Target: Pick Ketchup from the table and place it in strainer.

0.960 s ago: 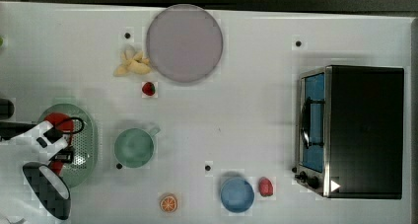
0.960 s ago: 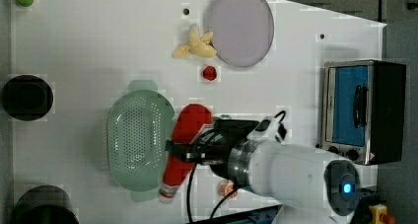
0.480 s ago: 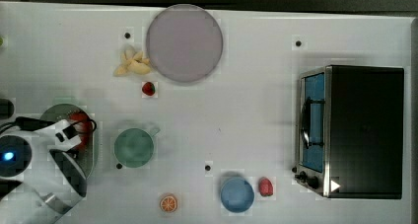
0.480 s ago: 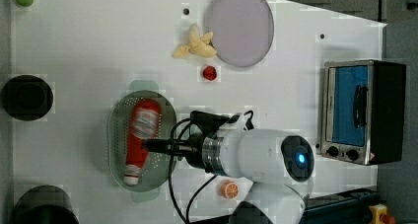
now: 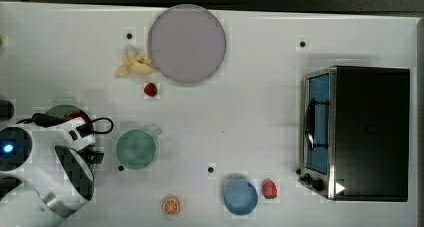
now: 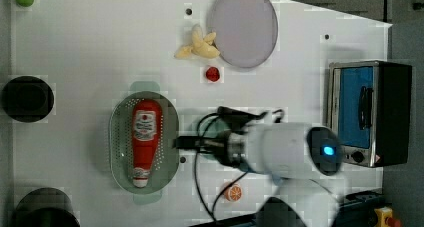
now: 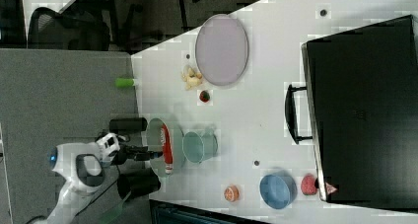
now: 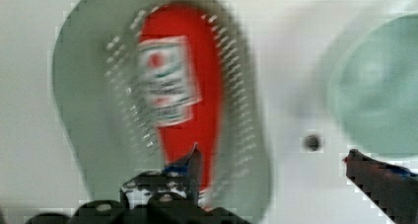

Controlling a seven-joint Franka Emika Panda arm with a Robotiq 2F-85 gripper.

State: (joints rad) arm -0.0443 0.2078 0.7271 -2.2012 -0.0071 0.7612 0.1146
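Red Ketchup lies lengthwise in strainer; tool wide open, holding nothing.

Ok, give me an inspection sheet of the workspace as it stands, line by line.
Surface: white table, small dark holes dotted over it.
Job's things: Ketchup lies lengthwise inside the strainer, label up.
Clutter: green cup, lilac plate, banana pieces, strawberries, orange slice, blue bowl, toaster oven.
Grippers: gripper open, empty, apart from the bottle.
Cables: black cable loops from the wrist over the table.
Surroundings: black round objects on the edge of the table; office chair beyond it in the right view.
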